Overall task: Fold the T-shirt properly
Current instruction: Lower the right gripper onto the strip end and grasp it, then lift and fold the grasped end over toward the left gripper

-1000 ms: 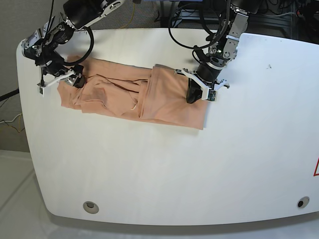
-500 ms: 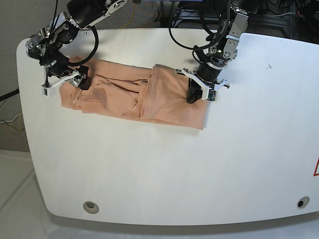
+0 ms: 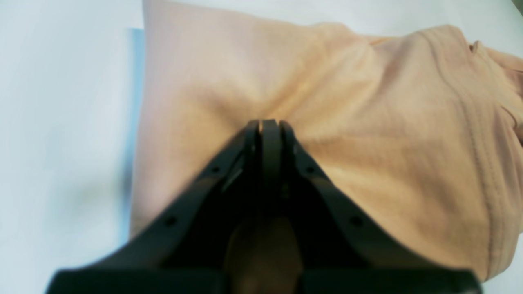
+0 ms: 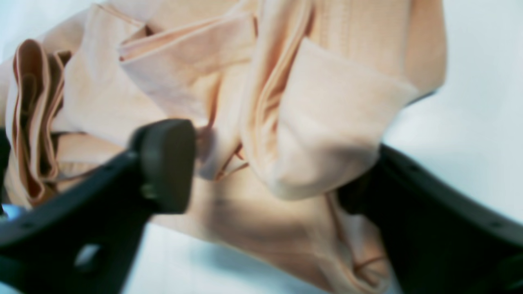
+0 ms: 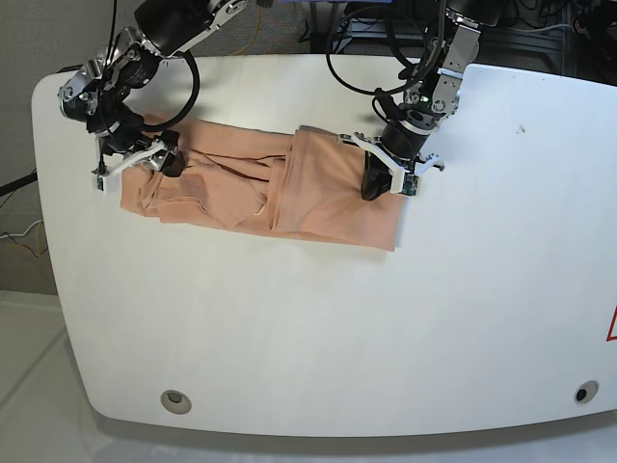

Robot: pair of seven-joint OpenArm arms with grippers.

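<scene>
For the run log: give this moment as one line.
shirt: flat strip on table | left claw: shut, pressing shirt | right claw: open around bunched end

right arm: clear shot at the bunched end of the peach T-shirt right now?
Probably yes. The right gripper stands open astride the bunched folds of the peach cotton T-shirt, fabric already between its fingers, nothing blocking. The left gripper is shut at the far end.

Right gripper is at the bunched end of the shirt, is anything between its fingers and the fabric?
Nothing visible. The right gripper is open with the T-shirt folds already between its fingers; only the bare table lies around it.
</scene>
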